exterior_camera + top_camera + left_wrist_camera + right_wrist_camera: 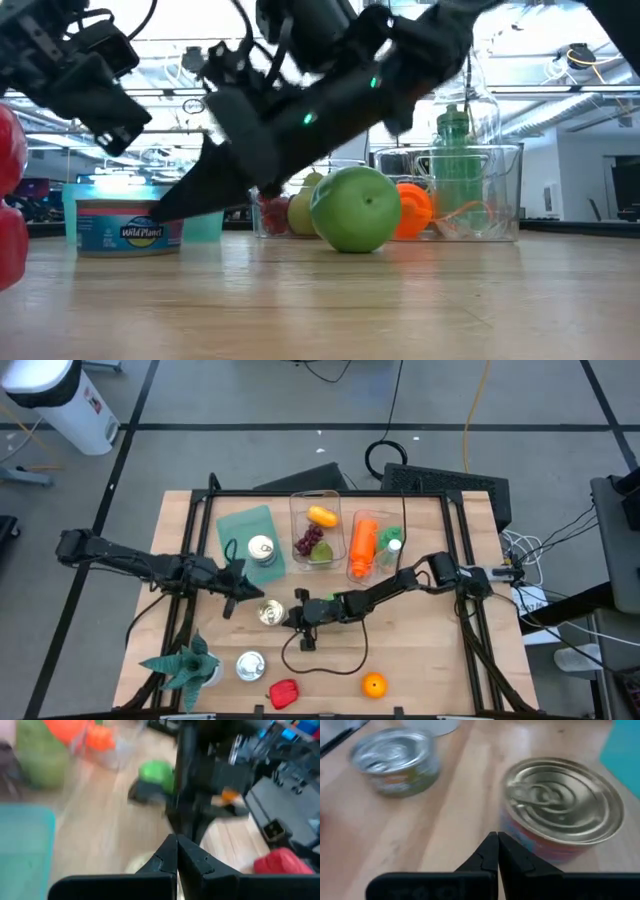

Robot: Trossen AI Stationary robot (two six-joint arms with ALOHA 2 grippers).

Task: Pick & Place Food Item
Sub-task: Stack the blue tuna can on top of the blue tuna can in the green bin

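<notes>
A silver-topped tin can (270,613) stands on the wooden table between my two grippers; it fills the right wrist view (562,807) and shows its blue label in the low view (130,228). My right gripper (292,618) is shut, its tips (497,845) low at the can's right side. My left gripper (240,600) is shut too and hovers just left of the can, raised off the table (176,842). A green apple (355,208) rests on the table under my right arm. My right gripper points its shut fingertips (490,851), slanting down from the table's right, at the lower side wall (520,832) of the can. I cannot tell whether they touch it. The can stands upright on the table.
A second can (250,664), a red pepper (283,692), an orange (374,685) and a green paper plant (185,665) lie near the front edge. At the back are a teal board (240,525) with a third can (262,550), a clear fruit box (318,510) and a clear bin with an orange bottle and a green bottle.
</notes>
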